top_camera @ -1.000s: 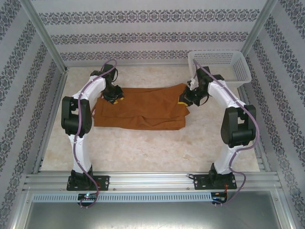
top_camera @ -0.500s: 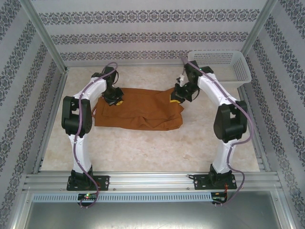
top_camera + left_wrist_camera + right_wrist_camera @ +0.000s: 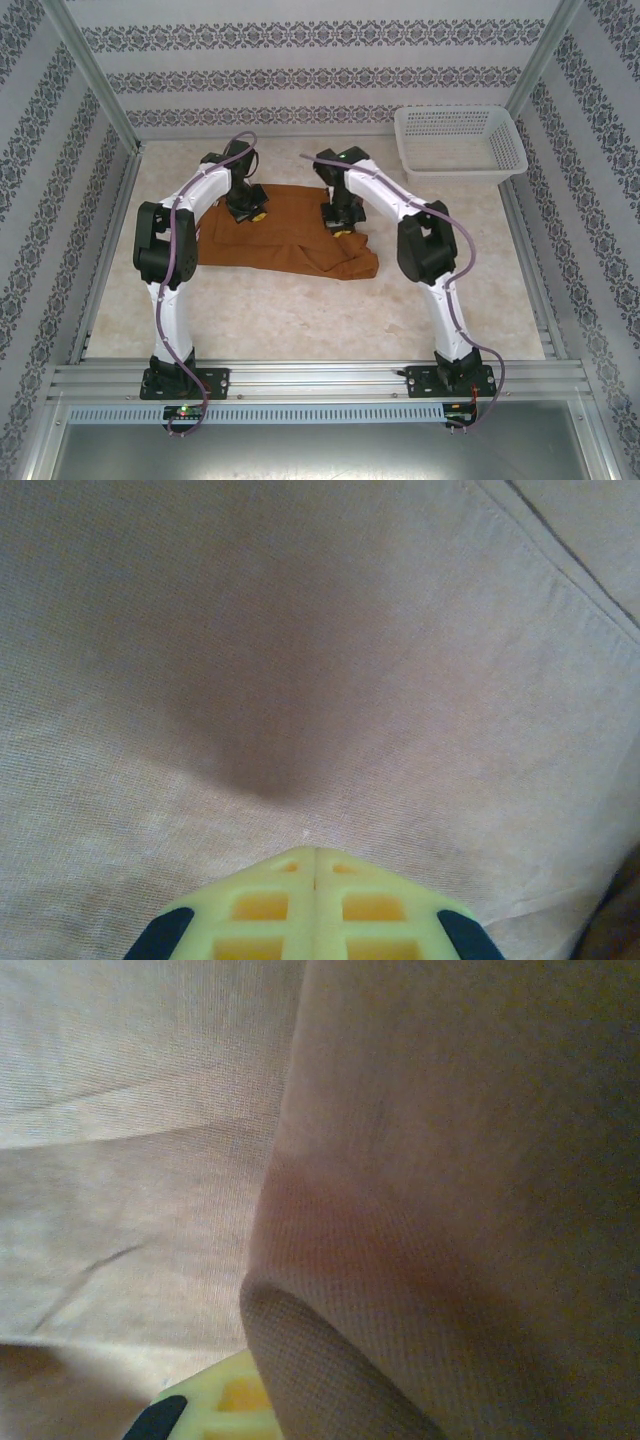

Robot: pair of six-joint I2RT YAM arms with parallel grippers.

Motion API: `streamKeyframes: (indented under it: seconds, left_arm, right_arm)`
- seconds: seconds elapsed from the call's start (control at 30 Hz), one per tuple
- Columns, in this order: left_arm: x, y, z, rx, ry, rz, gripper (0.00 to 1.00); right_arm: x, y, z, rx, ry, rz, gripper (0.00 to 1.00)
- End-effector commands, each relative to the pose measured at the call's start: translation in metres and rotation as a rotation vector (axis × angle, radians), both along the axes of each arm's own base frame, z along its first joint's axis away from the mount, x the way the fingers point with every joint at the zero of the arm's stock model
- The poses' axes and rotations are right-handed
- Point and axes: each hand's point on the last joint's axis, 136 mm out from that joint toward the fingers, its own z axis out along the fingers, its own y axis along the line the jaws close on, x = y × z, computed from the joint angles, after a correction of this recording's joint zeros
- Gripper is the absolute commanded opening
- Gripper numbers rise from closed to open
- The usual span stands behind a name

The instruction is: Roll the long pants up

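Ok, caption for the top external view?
Left hand shut over the long pants; right hand grips their folded-over end; basket far right.

The left arm (image 3: 172, 320) and the right arm (image 3: 446, 320) are built of white tubular links joined by chunky black joints, each with a black base plate. A grey-purple cable loops along each arm. The left gripper (image 3: 315, 852) has pale yellow fingers (image 3: 262, 908) with square recesses and black side patches.
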Motion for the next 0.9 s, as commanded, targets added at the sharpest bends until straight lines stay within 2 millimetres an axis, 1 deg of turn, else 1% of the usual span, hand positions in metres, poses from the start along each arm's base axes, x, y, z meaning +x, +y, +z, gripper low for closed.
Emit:
streamKeyframes:
  seconds: [0.0,0.17,0.27,0.33,0.43,0.53,0.63,0.7,0.77,0.8,0.83,0.87]
  left_arm:
    - [0.004,-0.004,0.0,-0.004,-0.003,-0.008,0.0]
    - [0.008,-0.009,0.005,-0.037,-0.02,-0.002,0.0]
    - [0.012,-0.017,0.01,-0.091,-0.046,0.007,0.0]
    - [0.013,-0.026,0.012,-0.133,-0.054,0.009,0.0]
    - [0.013,-0.038,0.011,-0.158,-0.056,-0.005,0.0]
    - [0.013,-0.048,0.007,-0.165,-0.052,-0.017,0.0]
    - [0.014,-0.053,0.0,-0.165,-0.04,-0.023,0.0]
    - [0.015,-0.061,-0.001,-0.2,-0.042,-0.02,0.0]
    - [0.023,-0.077,0.011,-0.29,-0.101,-0.023,0.0]
    - [0.03,-0.086,0.02,-0.353,-0.138,-0.032,0.0]
    - [0.036,-0.091,0.028,-0.384,-0.159,-0.042,0.0]
    - [0.04,-0.091,0.033,-0.378,-0.167,-0.049,0.0]
  right_arm:
    - [-0.007,-0.002,-0.007,-0.121,0.02,0.002,0.0]
    - [0.005,0.03,-0.004,-0.045,0.021,-0.008,0.0]
    - [0.009,0.047,-0.013,0.014,0.039,-0.03,0.0]
    - [0.008,0.056,-0.024,0.049,0.064,-0.04,0.0]
    - [0.004,0.064,-0.043,0.079,0.108,-0.054,0.0]
    - [0.001,0.073,-0.057,0.135,0.141,-0.077,0.0]
    - [0.001,0.076,-0.06,0.15,0.131,-0.084,0.0]
    - [0.0,0.077,-0.061,0.16,0.133,-0.084,0.0]
    - [0.0,0.077,-0.062,0.159,0.13,-0.08,0.0]
    - [-0.001,0.076,-0.063,0.157,0.131,-0.079,0.0]
    - [-0.003,0.076,-0.064,0.156,0.134,-0.077,0.0]
    - [-0.004,0.076,-0.065,0.159,0.135,-0.078,0.0]
